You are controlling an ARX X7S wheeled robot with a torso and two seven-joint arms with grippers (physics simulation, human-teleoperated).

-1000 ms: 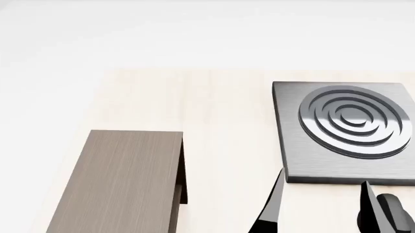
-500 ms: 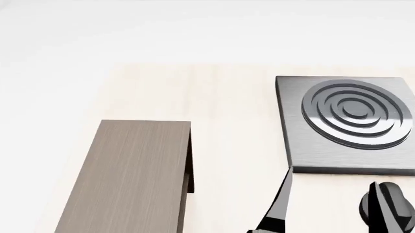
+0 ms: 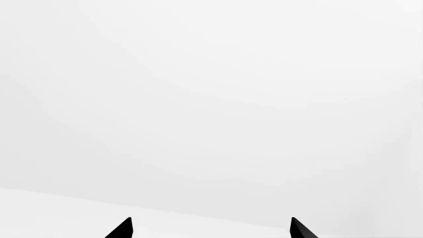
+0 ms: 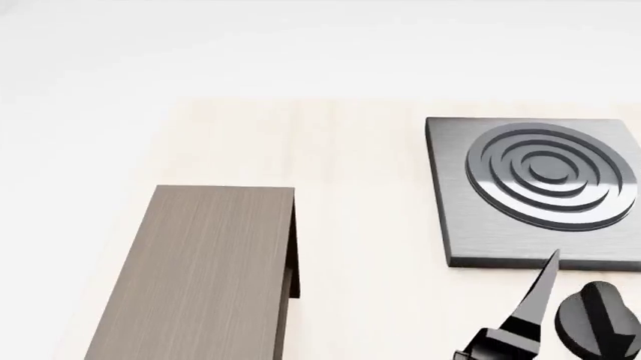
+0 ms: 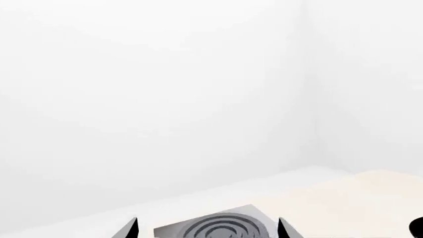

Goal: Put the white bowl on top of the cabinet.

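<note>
The cabinet (image 4: pixel 200 274) lies on the pale wooden table (image 4: pixel 350 157), well off to the left of the right gripper (image 4: pixel 566 300) in the head view, its grey-brown top bare. The white bowl shows in none of the three views, so where it sits cannot be told. The grey stove plate (image 4: pixel 536 191) with its raised rings lies just beyond the right gripper; one thin black finger (image 4: pixel 536 296) points up toward the plate's near edge and its tip overlaps that edge in the head view, while the rounded dark shape close to it on the right is a separate object. Half a second ago that thin finger stood further left, clear of the plate's near left corner; it has since swung right and now sits under the plate's middle. The cabinet, plate and table have kept their places in the view over that half second. In the right wrist view the two black fingertips stand well apart, with the stove plate (image 5: pixel 215 228) showing in the gap between them, so this gripper is spread and holds nothing. The left gripper (image 3: pixel 210 229) appears only in its own wrist view: two dark fingertips, also spread wide, in front of blank white wall and floor.
</note>
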